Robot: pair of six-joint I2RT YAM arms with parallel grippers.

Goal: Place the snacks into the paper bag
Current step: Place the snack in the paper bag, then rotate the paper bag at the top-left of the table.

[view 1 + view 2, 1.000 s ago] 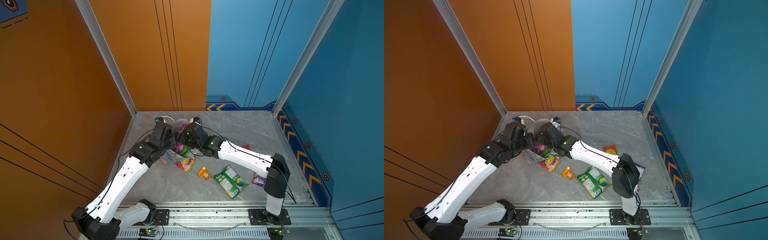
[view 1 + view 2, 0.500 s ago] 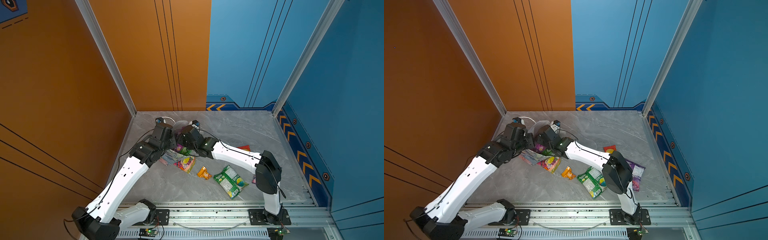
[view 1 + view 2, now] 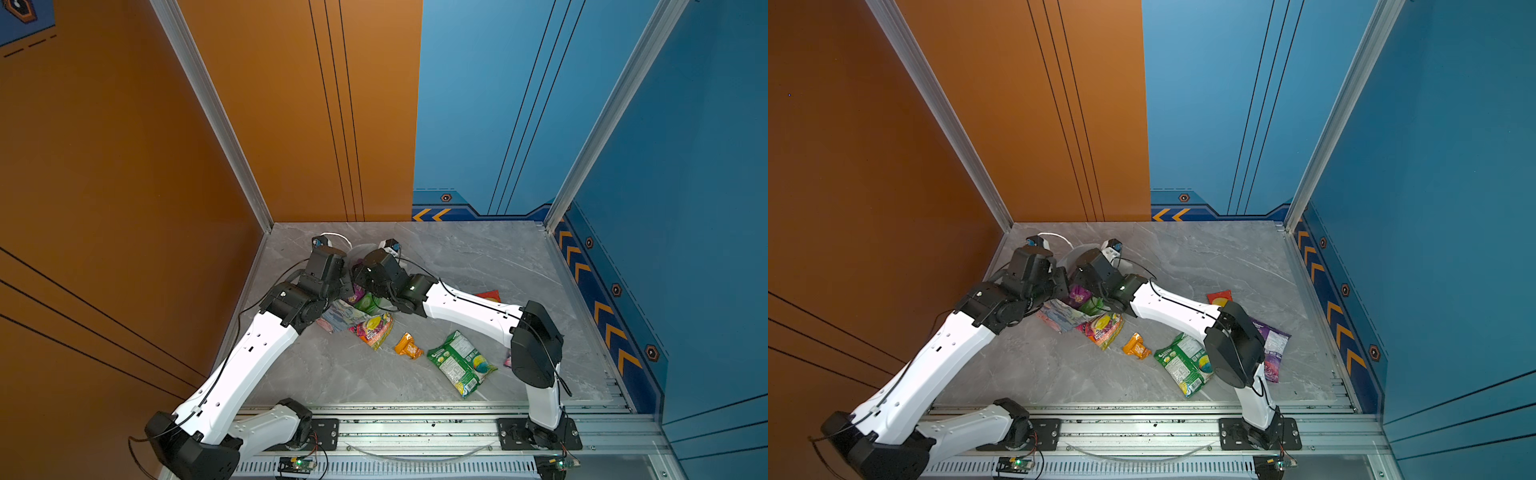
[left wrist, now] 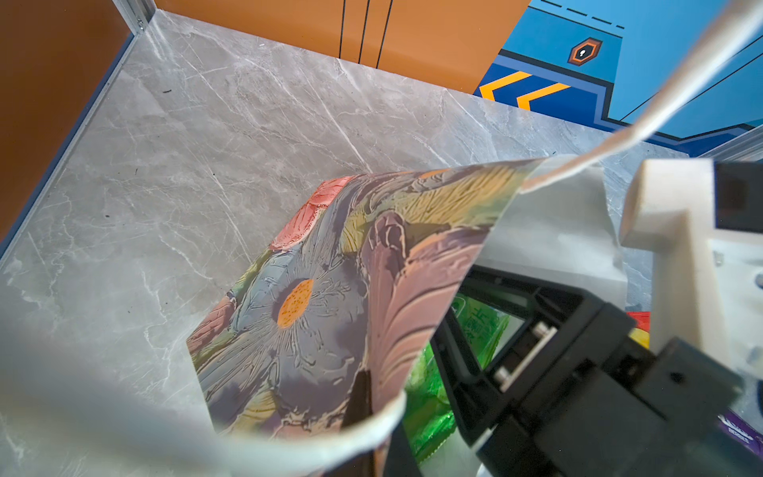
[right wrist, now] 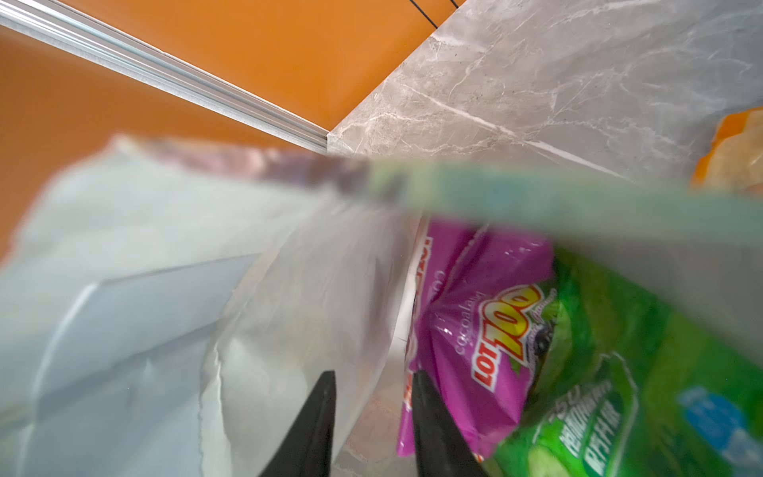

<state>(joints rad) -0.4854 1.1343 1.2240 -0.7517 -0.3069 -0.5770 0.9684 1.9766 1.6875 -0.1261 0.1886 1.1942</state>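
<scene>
The paper bag (image 3: pixel 338 318) (image 3: pixel 1059 316) lies on its side at the back left, floral outside (image 4: pixel 330 289). My left gripper (image 4: pixel 373 413) is shut on the bag's rim, holding the mouth up. Inside that mouth my right gripper (image 5: pixel 373 380) stands open with nothing between its fingers. Beside it in the bag lie a magenta pouch (image 5: pixel 475 330) (image 3: pixel 1079 294) and a green packet (image 5: pixel 619 371) (image 3: pixel 368 302). Outside on the table lie a multicoloured packet (image 3: pixel 374 328), a small orange one (image 3: pixel 408 345), the green Lay's bag (image 3: pixel 461 362), a red packet (image 3: pixel 489 296) and a purple packet (image 3: pixel 1273 349).
The orange wall and its metal corner post (image 3: pixel 232 137) stand close behind the bag. One white cord handle (image 3: pixel 336 237) loops out past the left wrist. The right arm's elbow (image 3: pixel 536 345) hangs over the purple packet. A metal rail (image 3: pixel 415 428) runs along the front edge.
My right arm has pushed further left into the bag's mouth and its jaws have parted beside the magenta pouch. The left arm has kept its hold and place.
</scene>
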